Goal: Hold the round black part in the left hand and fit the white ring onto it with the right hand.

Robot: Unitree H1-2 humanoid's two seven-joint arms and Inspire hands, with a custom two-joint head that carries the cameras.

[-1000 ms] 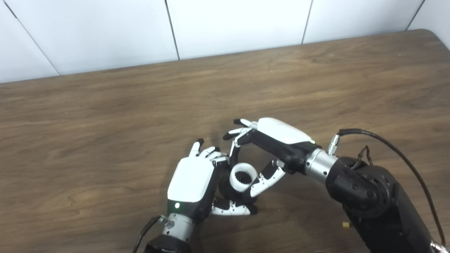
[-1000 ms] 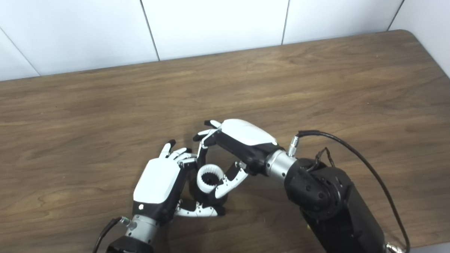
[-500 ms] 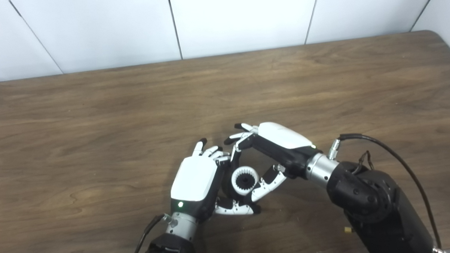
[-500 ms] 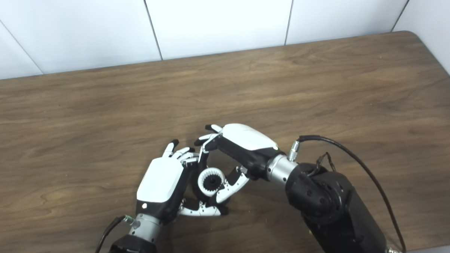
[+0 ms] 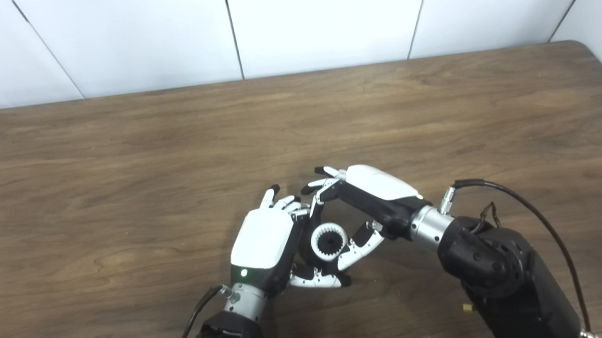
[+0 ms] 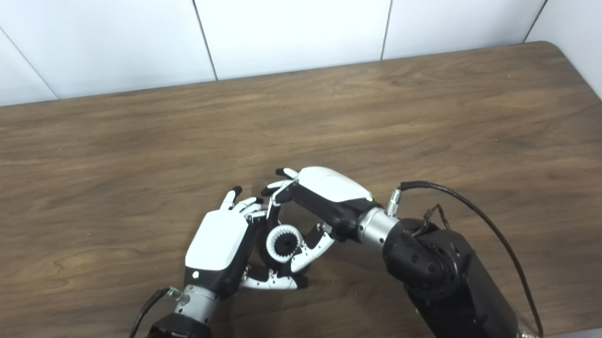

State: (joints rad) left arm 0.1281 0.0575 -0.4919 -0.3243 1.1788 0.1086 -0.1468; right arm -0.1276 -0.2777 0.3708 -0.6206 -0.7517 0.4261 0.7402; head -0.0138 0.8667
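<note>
Low over the wooden worktop [image 5: 429, 109], the left hand [image 5: 263, 240] is wrapped around the round black part [image 5: 306, 246], its back toward the camera. The white ring [image 5: 328, 241], toothed inside, sits against that part with its opening facing up toward the camera. The right hand [image 5: 367, 196] pinches the ring from the right, a finger above and the thumb below. The ring lies between the two palms, touching both hands. Most of the black part is hidden, so whether the ring is fully seated cannot be told.
</note>
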